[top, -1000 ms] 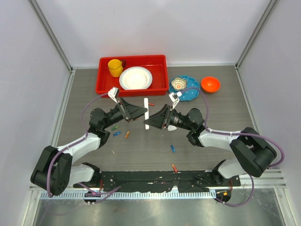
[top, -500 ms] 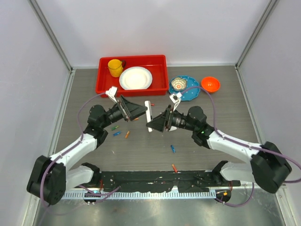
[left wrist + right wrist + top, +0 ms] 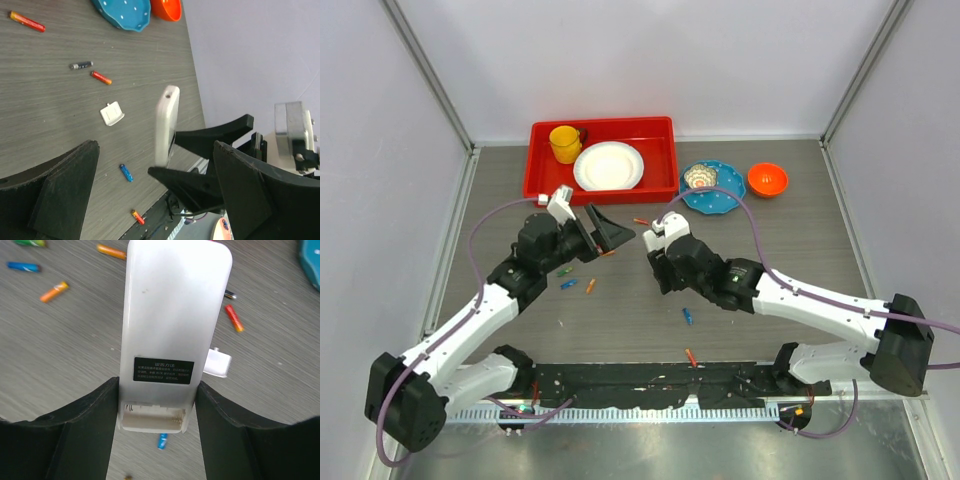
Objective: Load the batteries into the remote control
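right claw [image 3: 157,405] clamps the remote control [image 3: 175,310], bay open and empty; left claw [image 3: 608,230] gapes wide, empty, beside the remote; batteries [image 3: 56,291] lie loose on the table [image 3: 75,355] beneath it: none loaded, all loading remains.

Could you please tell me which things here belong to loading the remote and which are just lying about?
For the job: remote, in the right hand; loose batteries on the table; small white cover.

Lying about: red tray, yellow cup, white plate, blue dish, orange bowl.
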You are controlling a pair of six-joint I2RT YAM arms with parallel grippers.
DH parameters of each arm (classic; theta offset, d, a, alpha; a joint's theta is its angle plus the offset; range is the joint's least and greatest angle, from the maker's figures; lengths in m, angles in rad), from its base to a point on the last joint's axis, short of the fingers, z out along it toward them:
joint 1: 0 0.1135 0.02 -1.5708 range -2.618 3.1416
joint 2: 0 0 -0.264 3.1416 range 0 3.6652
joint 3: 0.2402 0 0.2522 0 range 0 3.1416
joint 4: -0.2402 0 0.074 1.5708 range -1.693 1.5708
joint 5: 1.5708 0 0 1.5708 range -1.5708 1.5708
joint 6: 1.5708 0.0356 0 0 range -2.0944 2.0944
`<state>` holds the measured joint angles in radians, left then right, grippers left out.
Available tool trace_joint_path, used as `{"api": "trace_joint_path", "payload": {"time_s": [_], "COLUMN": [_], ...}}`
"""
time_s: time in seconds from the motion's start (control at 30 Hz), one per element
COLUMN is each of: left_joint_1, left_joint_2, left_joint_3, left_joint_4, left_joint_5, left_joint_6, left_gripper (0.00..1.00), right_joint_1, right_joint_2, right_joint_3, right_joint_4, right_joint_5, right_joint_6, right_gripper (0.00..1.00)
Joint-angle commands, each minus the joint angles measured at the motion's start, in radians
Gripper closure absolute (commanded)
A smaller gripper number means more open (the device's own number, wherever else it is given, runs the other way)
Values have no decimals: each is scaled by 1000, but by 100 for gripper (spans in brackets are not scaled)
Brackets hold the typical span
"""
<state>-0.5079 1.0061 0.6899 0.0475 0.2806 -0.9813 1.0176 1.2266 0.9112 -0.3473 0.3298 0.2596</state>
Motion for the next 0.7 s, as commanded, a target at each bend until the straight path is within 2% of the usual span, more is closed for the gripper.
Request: {"api": "trace_joint_path", "payload": {"time_s": [0.0,0.1,0.23,0.53,0.63,0.67], "left_joint_1": [-38,-53,-73,-179,-207,-213], "left_joint_2": [-40,-31,8,152,189,206], "left_joint_3": [3,-19,-70,14,48,51], "left_joint_4": [-17,38,198,210,189,192], "left_joint_5": [-64,-49,-24,-61,-75,-77], "left_joint_6": [35,15,-34,7,24,24], "left_gripper": [0,1,5,12,18,23], "right_joint_1": [10,19,27,44,44,44], "right_joint_2": [-10,-16,-12,-26,-33,-32], "right_joint_3": [64,66,71,68,72,72], "right_joint_4": [-59,-45,-35,-12,-9,-7], "right_joint_5": [117,86,22,-49,-54,-54], "right_joint_6": [-59,-66,-74,-62,-62,-62], "right_gripper": [99,99,99,99,99,99]}}
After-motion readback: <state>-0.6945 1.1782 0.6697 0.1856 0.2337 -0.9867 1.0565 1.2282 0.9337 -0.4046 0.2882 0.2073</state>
